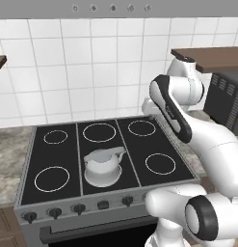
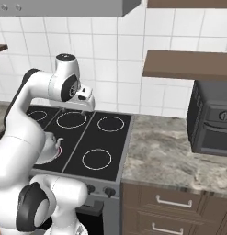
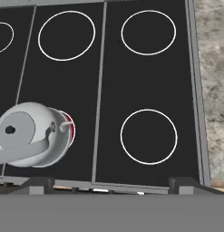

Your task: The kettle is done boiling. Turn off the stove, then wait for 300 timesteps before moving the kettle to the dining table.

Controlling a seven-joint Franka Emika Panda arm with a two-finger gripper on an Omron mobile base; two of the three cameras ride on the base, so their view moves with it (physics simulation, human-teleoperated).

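The pale grey kettle (image 1: 104, 165) stands on the front middle burner of the black stove (image 1: 58, 154), spout to the right. A red glow shows under the kettle's edge (image 3: 69, 129). In the hand view the kettle (image 3: 29, 133) lies at the lower left, seen from above. My gripper (image 3: 112, 185) hangs open and empty high above the stove's right half, well apart from the kettle. The arm hides part of the kettle (image 2: 49, 148) in the right base view. Black knobs (image 1: 79, 208) line the stove's steel front. The dining table is out of view.
A marble counter (image 2: 170, 156) with brown drawers lies right of the stove. On it stands a dark toaster oven (image 2: 210, 120), under a brown shelf (image 2: 188, 64). A tiled wall runs behind, and a range hood (image 1: 111, 8) hangs above.
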